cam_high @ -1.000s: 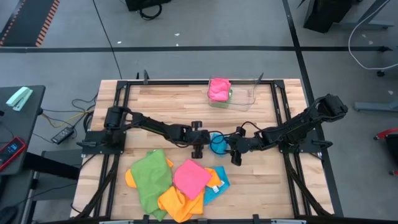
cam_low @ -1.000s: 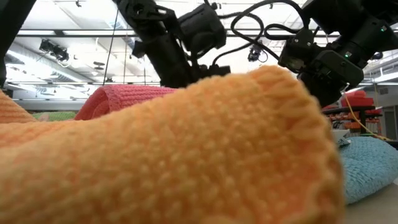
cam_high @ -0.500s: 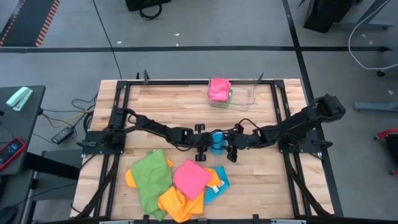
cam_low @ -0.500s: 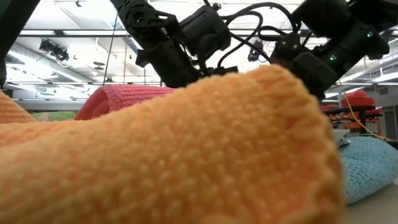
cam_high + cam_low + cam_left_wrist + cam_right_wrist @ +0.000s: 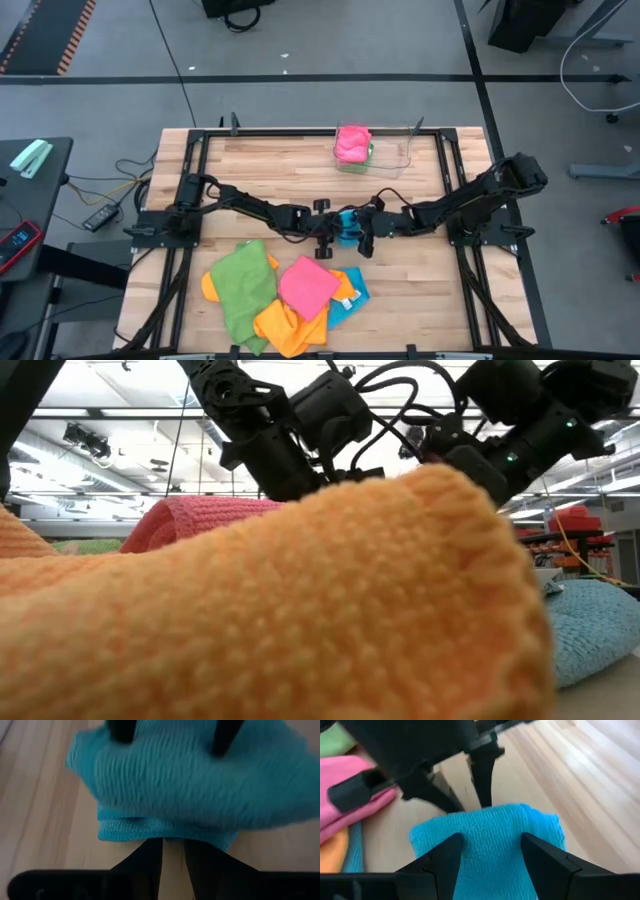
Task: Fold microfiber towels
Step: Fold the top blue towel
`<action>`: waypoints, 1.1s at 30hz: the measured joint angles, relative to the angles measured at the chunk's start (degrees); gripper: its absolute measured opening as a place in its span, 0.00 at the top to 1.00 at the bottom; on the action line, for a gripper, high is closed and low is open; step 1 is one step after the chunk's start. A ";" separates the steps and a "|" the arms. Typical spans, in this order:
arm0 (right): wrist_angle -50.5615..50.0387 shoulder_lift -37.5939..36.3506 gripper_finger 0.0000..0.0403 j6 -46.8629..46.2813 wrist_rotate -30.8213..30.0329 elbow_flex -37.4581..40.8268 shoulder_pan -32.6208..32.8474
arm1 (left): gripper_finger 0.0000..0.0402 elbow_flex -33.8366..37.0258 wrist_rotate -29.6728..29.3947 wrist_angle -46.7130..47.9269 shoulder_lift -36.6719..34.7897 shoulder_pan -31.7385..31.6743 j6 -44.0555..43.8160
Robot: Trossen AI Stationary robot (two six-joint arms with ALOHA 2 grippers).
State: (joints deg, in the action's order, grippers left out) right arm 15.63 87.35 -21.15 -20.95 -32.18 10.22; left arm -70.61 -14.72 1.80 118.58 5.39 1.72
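2 grippers meet over a small sky-blue microfiber towel (image 5: 347, 226) at the middle of the wooden table (image 5: 260, 165). The right gripper (image 5: 490, 851) has moved in from the right over the last second, its fingers spread wide, tips pressing the cloth. The left gripper (image 5: 172, 857) has narrowed to a slim gap at the towel's edge; whether it pinches cloth, I cannot tell. The towel looks doubled, layered edges showing, so a fold seems underway.

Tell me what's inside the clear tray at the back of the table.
A pink towel fills the left part of the clear tray, with a green edge beneath it. Anything deeper under the pink is covered.
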 joint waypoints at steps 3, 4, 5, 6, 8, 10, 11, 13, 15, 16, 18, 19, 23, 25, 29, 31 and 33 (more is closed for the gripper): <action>0.05 1.41 0.46 0.94 0.09 -0.99 -0.57 | 0.79 0.00 0.00 -0.56 0.04 -0.02 -0.02; 0.20 2.10 0.46 1.37 0.25 -1.41 -0.70 | 0.79 0.00 0.02 -0.65 0.04 -0.02 -0.02; 0.64 2.81 0.46 1.57 0.28 -1.64 -0.72 | 0.79 0.00 0.00 -0.67 0.04 -0.02 -0.04; 1.03 3.45 0.46 1.84 0.30 -1.77 -0.72 | 0.78 0.00 0.02 -0.66 0.04 0.00 -0.03; 2.37 5.40 0.46 2.40 0.31 -2.33 -0.72 | 0.78 0.00 0.02 -0.41 0.04 -0.02 -0.04; 2.65 6.61 0.46 2.80 0.31 -2.37 -0.73 | 0.78 0.00 0.04 -0.18 0.04 -0.01 -0.04; 3.01 7.31 0.46 2.90 0.31 -2.39 -0.80 | 0.78 0.00 0.06 0.14 0.04 0.00 -0.04; 3.01 8.56 0.46 2.40 0.31 -2.24 -1.12 | 0.79 0.00 0.07 0.59 0.04 0.00 -0.09; 3.79 10.08 0.46 1.54 0.26 -2.26 -1.25 | 0.79 0.00 0.07 0.89 0.04 0.00 -0.17; 4.04 10.83 0.46 1.28 0.22 -2.38 -1.21 | 0.80 0.00 0.13 0.95 0.04 0.00 -0.37; 4.77 12.30 0.46 1.11 0.02 -2.39 -1.16 | 0.80 -0.03 0.04 1.51 0.04 0.00 -0.76; 5.09 12.81 0.46 0.86 0.02 -2.39 -1.16 | 0.80 -0.11 0.03 2.23 0.04 0.00 -0.73; 4.86 13.17 0.46 0.51 -0.01 -2.38 -0.98 | 0.78 -0.12 0.02 8.12 -1.81 0.00 0.00; 4.58 12.69 0.46 0.45 0.11 -2.34 -0.98 | 0.78 0.00 0.02 10.28 -2.96 0.02 0.03; 3.83 11.85 0.46 0.77 1.25 -2.28 -0.98 | 0.78 -0.06 0.01 10.48 -5.19 0.09 0.16; 3.79 11.83 0.46 1.18 1.40 -2.26 -0.98 | 0.78 -0.07 0.04 9.03 -5.14 0.11 0.50; 3.83 11.83 0.46 1.20 1.38 -2.24 -0.98 | 0.76 0.02 0.03 6.77 -4.94 0.37 1.11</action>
State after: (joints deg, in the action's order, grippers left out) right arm 19.46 99.18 -19.95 -19.57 -34.42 9.23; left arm -70.59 -14.69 8.57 113.65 5.75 2.83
